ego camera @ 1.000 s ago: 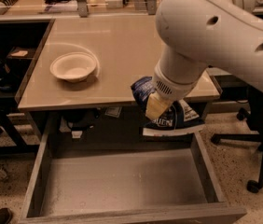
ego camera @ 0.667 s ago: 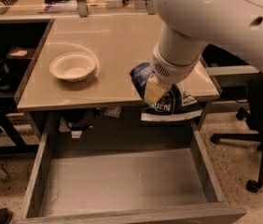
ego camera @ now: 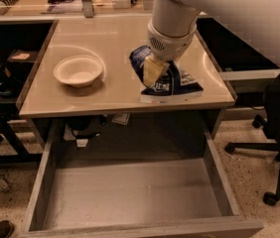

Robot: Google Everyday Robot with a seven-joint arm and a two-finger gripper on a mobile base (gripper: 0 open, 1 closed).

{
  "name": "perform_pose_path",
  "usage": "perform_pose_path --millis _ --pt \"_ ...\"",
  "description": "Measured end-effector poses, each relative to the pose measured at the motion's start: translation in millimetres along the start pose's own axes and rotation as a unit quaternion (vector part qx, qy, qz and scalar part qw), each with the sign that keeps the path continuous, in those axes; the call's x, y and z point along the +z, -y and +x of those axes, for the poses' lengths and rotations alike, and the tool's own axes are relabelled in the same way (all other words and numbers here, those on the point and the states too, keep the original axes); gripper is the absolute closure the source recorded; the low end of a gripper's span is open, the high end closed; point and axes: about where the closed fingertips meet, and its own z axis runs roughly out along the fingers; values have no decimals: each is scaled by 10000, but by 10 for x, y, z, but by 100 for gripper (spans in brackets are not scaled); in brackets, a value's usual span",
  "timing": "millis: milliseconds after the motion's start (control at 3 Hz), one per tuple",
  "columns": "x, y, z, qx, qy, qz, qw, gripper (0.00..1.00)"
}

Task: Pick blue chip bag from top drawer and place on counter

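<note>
Over the counter [ego camera: 115,38], behind the pulled-out top drawer [ego camera: 130,197], the gripper [ego camera: 156,73] is clamped on the blue chip bag [ego camera: 175,84]. The bag hangs just below it, long axis sloping toward the front-right edge. Touching the tabletop? Can't tell. White lettering, unreadable.

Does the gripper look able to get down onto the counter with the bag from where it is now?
Probably yes. The gripper, shut on the chip bag, hangs over the front right of the counter. The bowl sits well off to the left, and I see nothing else beneath the bag.
</note>
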Motion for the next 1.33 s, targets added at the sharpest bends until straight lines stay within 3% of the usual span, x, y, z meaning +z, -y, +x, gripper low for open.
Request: perform_pose_path --millis 667,1333 --pt "238 199 -393 -4 -226 -52 9997 100" --pt "541 503 -417 260 -498 -23 9984 100"
